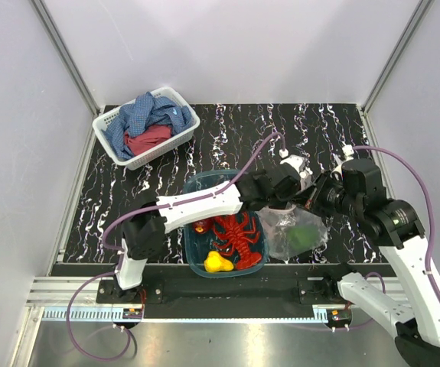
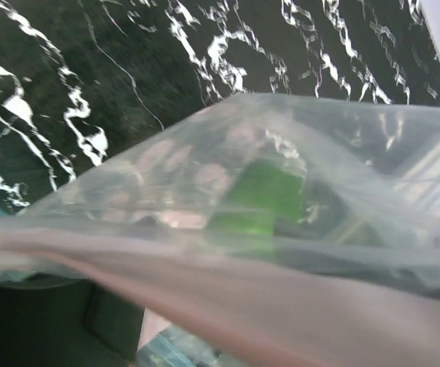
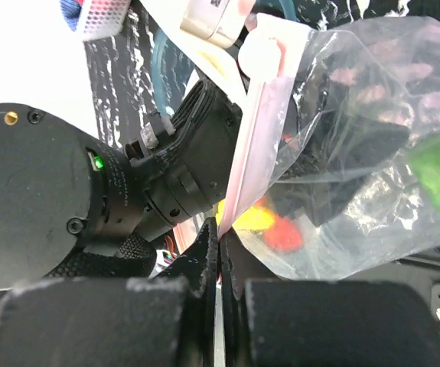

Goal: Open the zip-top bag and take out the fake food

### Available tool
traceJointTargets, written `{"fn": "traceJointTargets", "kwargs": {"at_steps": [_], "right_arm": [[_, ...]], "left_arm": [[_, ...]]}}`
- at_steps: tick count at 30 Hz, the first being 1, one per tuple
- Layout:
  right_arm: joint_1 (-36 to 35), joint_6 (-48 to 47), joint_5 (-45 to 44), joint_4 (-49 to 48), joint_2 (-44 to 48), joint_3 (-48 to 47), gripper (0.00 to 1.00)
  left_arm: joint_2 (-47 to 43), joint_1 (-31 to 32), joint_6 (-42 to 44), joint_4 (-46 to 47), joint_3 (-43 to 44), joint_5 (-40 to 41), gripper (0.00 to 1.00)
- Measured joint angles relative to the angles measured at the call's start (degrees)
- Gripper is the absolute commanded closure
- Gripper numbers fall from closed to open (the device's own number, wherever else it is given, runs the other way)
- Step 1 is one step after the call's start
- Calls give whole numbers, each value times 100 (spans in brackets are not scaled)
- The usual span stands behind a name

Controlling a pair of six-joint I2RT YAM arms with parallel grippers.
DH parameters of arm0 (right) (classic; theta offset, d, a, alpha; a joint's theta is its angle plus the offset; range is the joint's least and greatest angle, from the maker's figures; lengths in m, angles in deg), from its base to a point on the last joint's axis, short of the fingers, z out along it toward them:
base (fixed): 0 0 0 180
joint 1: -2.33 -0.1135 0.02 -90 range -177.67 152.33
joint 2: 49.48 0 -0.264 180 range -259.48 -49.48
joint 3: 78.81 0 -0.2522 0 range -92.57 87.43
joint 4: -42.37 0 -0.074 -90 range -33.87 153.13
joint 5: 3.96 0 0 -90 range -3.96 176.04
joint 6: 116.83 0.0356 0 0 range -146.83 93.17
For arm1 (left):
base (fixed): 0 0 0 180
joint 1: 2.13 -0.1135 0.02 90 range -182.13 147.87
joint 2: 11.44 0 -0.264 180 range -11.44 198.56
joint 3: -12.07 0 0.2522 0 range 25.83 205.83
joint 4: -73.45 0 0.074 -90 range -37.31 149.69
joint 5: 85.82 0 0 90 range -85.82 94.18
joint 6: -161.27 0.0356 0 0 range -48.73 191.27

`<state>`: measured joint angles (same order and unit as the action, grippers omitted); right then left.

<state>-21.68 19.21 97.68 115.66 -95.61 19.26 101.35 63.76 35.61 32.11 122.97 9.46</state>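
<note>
The zip-top bag hangs just right of the teal tub, mouth up, bottom by the counter's near edge. The right tool pinches its zip strip. Whether the left tool grips, I cannot tell. Bare counter lies beyond the tub.

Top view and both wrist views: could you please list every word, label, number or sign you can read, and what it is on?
None can be read in any view.
The zip-top bag is clear and unprinted.
The teal tub and white basket show no label.
Small orange spots on the arm bases are too small to read.
</note>
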Motion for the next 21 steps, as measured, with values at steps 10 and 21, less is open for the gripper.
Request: {"fn": "traceJointTargets", "kwargs": {"at_steps": [10, 21], "right_arm": [[0, 640, -59, -175, 1753, 1307, 100], [0, 863, -195, 529, 1947, 1283, 100]], "left_arm": [[678, 249, -90, -42, 420, -358, 39], [1209, 560, -177, 120, 476, -612, 26]]}}
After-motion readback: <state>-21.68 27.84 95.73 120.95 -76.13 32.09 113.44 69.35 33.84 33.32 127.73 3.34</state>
